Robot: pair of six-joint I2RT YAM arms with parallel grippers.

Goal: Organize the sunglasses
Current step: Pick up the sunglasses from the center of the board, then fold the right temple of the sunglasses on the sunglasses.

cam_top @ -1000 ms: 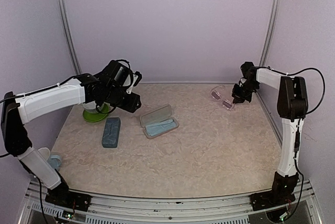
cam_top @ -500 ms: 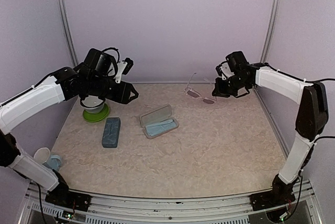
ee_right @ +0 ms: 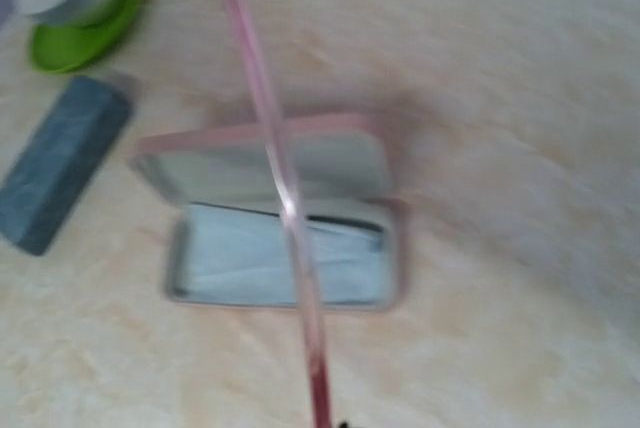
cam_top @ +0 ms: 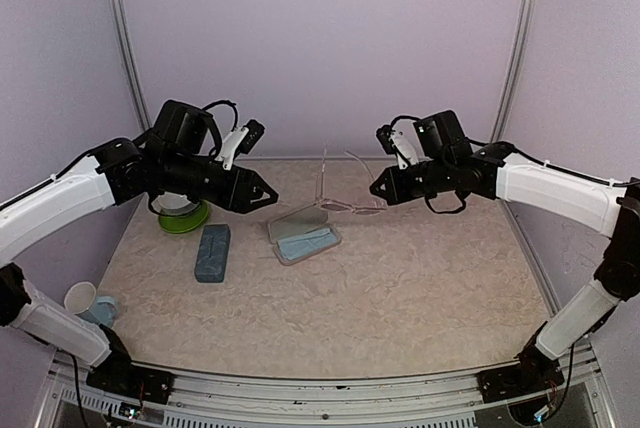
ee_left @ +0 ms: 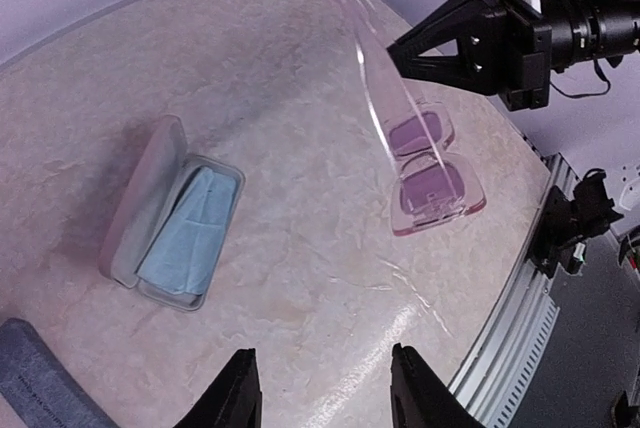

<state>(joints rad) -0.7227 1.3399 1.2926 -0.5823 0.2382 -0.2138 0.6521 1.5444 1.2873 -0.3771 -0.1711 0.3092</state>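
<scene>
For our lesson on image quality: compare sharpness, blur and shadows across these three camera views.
Top external: evenly lit, sharp, only faint shadows. Left wrist: crisp on the sunglasses, with a soft shadow beside the open case. Right wrist: blurred throughout, the case soft-edged and the sunglasses' arm a smeared pink streak.

Sunglasses (cam_top: 345, 205): one pair, pale clear frame, purplish-pink lenses.
The long arms are unfolded and pointed upward; the pair is held in the air by one arm in the right gripper (cam_top: 376, 191).
</scene>
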